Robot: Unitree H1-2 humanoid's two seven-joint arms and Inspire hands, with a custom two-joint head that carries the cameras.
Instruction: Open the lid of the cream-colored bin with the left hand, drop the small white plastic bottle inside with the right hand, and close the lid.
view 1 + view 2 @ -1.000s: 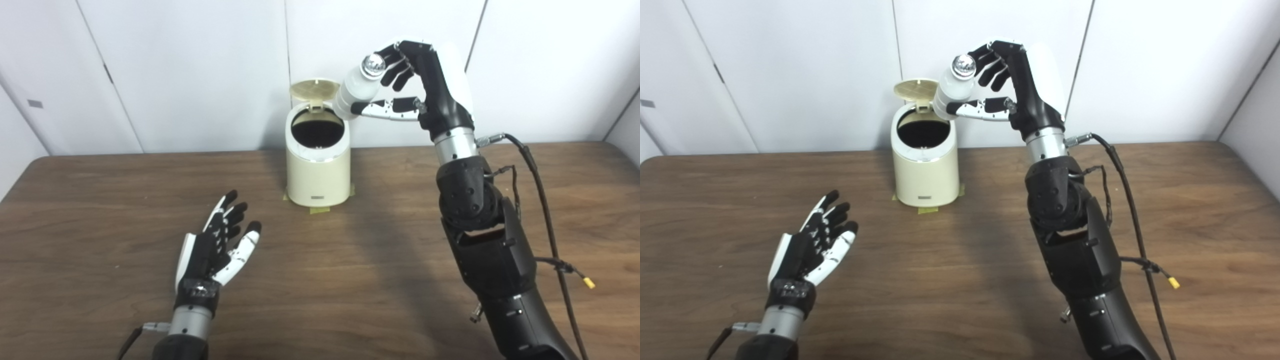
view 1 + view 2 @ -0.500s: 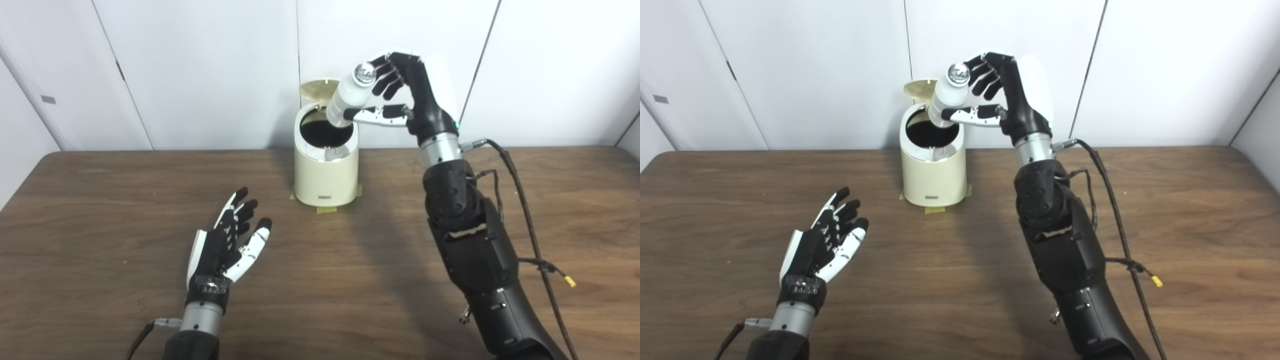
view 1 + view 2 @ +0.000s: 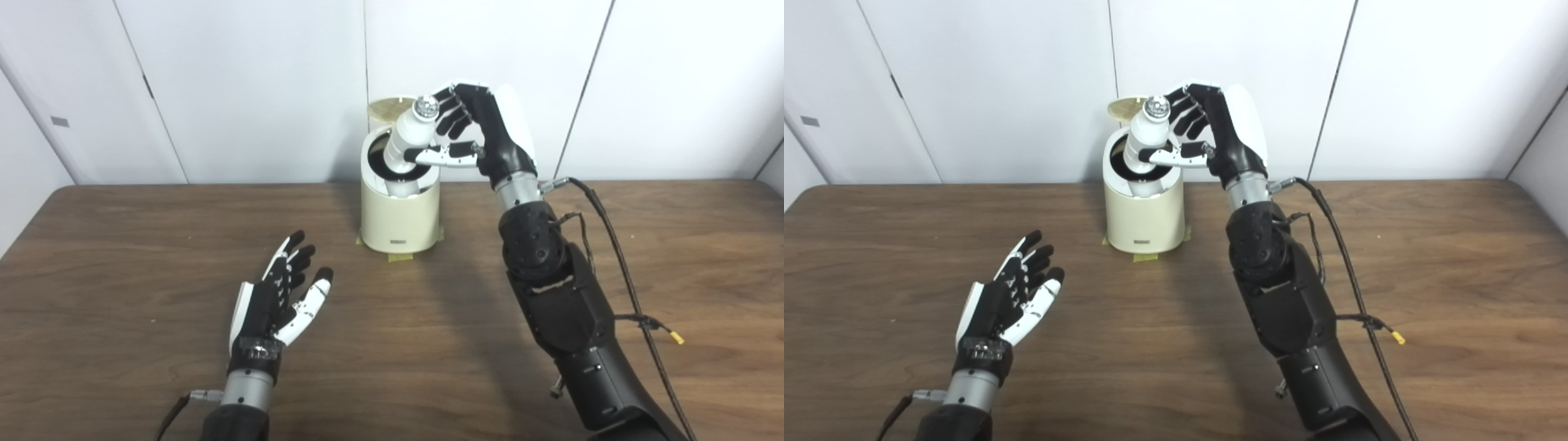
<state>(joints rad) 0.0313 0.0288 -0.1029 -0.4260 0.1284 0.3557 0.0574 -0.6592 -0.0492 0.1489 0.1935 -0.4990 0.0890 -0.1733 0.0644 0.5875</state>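
The cream-colored bin (image 3: 399, 217) stands at the back middle of the table with its round lid (image 3: 387, 108) flipped up behind the dark opening. My right hand (image 3: 474, 131) is shut on the small white plastic bottle (image 3: 405, 138) with a silver cap. It holds the bottle tilted, its lower end just inside the bin's opening. The same shows in the right eye view, with the bottle (image 3: 1144, 142) over the bin (image 3: 1143, 214). My left hand (image 3: 275, 300) is open and empty, palm facing right, low over the table in front and to the left of the bin.
The brown wooden table (image 3: 122, 257) stretches wide on both sides. Yellow tape (image 3: 401, 256) marks the bin's foot. A black cable (image 3: 618, 257) with a yellow tip hangs along my right arm. White wall panels stand close behind the bin.
My right hand has carried the bottle left and down, from above the bin's right rim to its opening. The camera shifted early on. My left hand has stayed still.
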